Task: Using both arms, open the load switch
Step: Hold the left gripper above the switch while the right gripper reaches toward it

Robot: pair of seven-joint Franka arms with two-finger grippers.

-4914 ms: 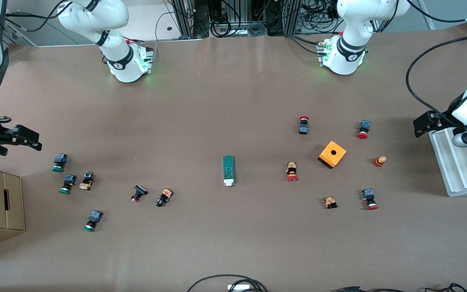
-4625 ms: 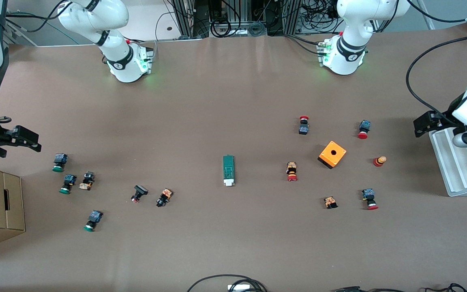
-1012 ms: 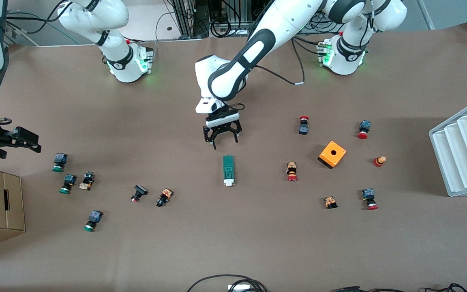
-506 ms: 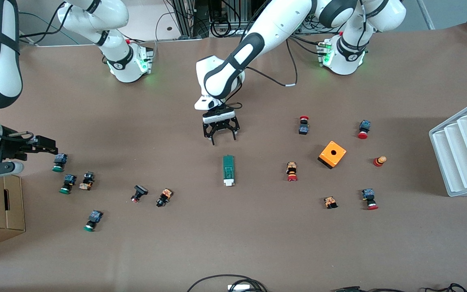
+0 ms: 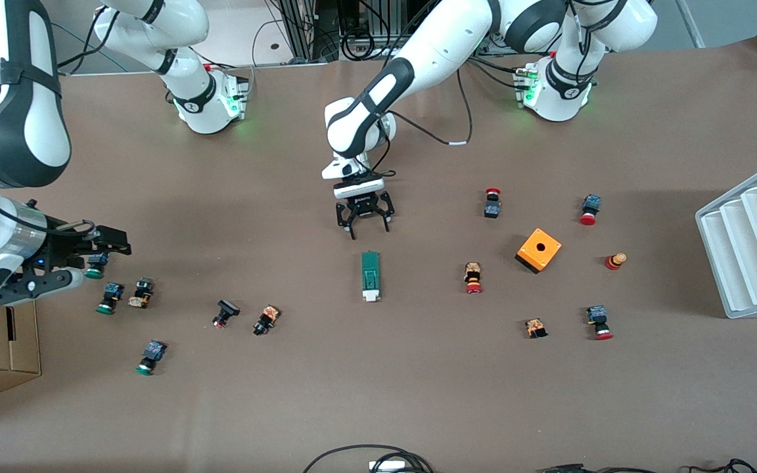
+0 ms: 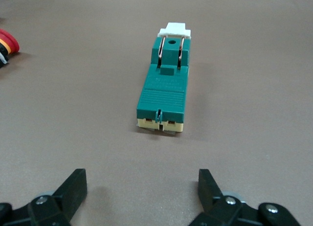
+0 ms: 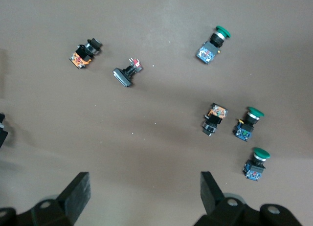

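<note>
Load switch (image 5: 370, 276) lies mid-surface. My left claw (image 5: 365, 222) hangs open and empty above the surface beside its green end; right claw (image 5: 106, 244) open, empty over green buttons (image 7: 248, 123). Looks light, rigid plastic; I'd pinch the green body's sides.

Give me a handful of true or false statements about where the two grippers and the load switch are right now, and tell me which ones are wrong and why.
1. The left gripper holds the load switch. False: its fingers stand open, and the switch lies apart from it on the table.
2. The load switch's white end points toward the front camera. True.
3. The right gripper is over the orange box. False: it is over the green-capped push buttons at the right arm's end.
4. The right gripper is open and holds nothing. True.
5. The load switch lies in the white tray. False: it is on the bare table.
</note>
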